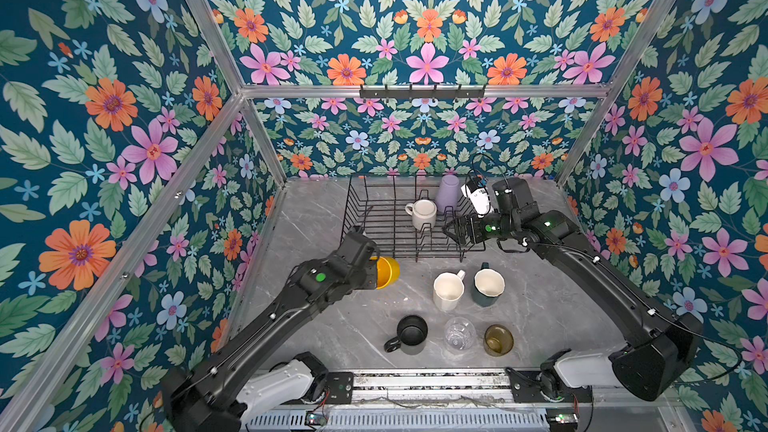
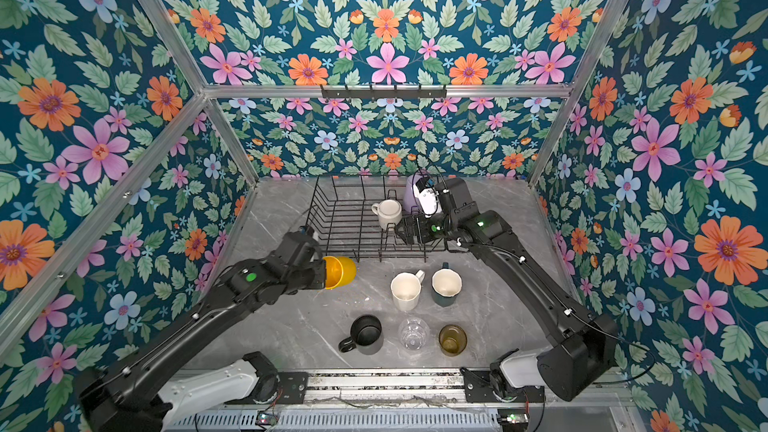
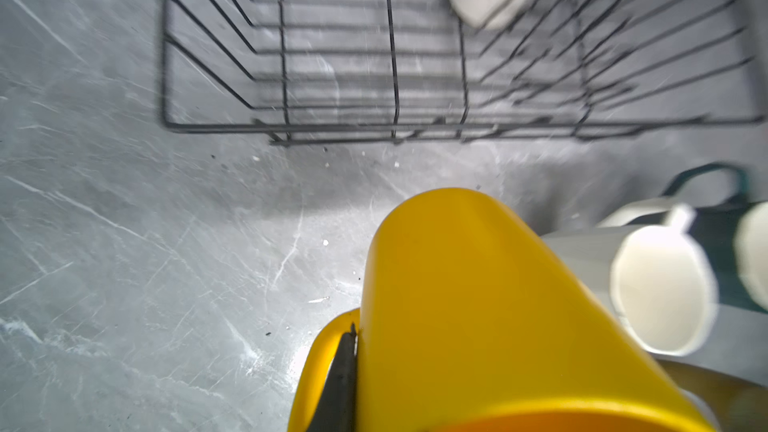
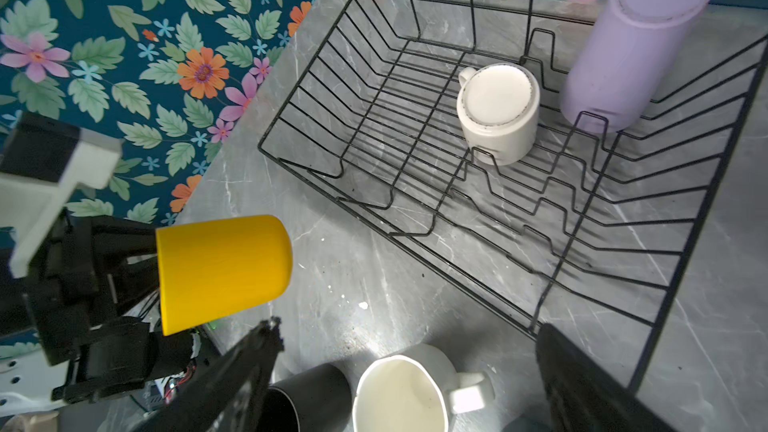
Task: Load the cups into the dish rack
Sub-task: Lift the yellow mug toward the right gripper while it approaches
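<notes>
My left gripper (image 1: 371, 274) is shut on the yellow mug (image 1: 387, 272) (image 3: 478, 305), with one finger (image 3: 345, 367) between wall and handle. It holds the mug sideways above the table, by the near left corner of the black wire dish rack (image 1: 353, 201) (image 4: 299, 168). A white mug (image 1: 423, 214) (image 4: 496, 118) and a lilac tumbler (image 1: 448, 193) (image 4: 623, 56) stand upside down in the rack. My right gripper (image 1: 451, 228) (image 4: 407, 326) hangs open and empty over the rack's near right edge. On the table stand a cream mug (image 1: 448, 290), dark green mug (image 1: 487, 288), black mug (image 1: 411, 332), clear glass (image 1: 459, 332) and amber glass (image 1: 498, 339).
Floral walls close in the grey marble table (image 1: 316, 326) on three sides. A bar of hooks (image 1: 422, 91) hangs on the back frame, high above the rack. The arms' bases sit on a rail (image 1: 428, 384) along the front edge.
</notes>
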Available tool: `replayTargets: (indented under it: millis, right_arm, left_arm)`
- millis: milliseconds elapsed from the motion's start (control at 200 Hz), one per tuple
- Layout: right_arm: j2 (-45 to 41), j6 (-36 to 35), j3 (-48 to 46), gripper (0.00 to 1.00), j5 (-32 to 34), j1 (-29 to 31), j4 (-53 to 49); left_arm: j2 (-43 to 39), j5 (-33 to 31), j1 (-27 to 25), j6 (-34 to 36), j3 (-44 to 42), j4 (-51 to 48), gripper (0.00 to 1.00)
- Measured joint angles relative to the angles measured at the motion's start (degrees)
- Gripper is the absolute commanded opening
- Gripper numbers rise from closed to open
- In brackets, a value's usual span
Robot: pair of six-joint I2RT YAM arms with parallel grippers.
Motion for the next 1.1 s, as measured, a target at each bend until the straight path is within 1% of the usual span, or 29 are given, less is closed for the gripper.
replayTargets:
  millis: [150,280,595,790,970,1100]
  right_arm:
    - [-0.24,1.99,-1.09,0.97,-4.7,0.0,4.0]
    - [-0.63,3.72,-3.1,0.97,-10.05,0.0,9.42]
    - [-1.84,8.15,-10.51,0.97,-21.64,-0.48,25.49]
    - [-2.19,10.82,-14.84,0.97,-27.32,-0.57,35.93]
    - [-2.4,12.13,-17.53,0.97,-32.0,-0.57,45.66]
    - [-2.32,12.39,-18.86,0.97,-34.67,-0.57,51.52]
  left_arm:
    - [-8.28,5.55,3.98,0.81,-1.53,3.5,0.0]
    - [-10.71,10.84,6.95,0.72,-3.1,7.65,0.0]
    - [-8.5,27.69,13.44,-2.4,-6.56,19.54,0.0]
    - [-7.26,38.91,16.0,-7.54,-10.32,31.01,0.0]
    - [-5.57,46.38,16.85,-13.27,-13.9,41.51,0.0]
    - [-4.09,49.94,17.0,-17.07,-15.37,47.76,0.0]
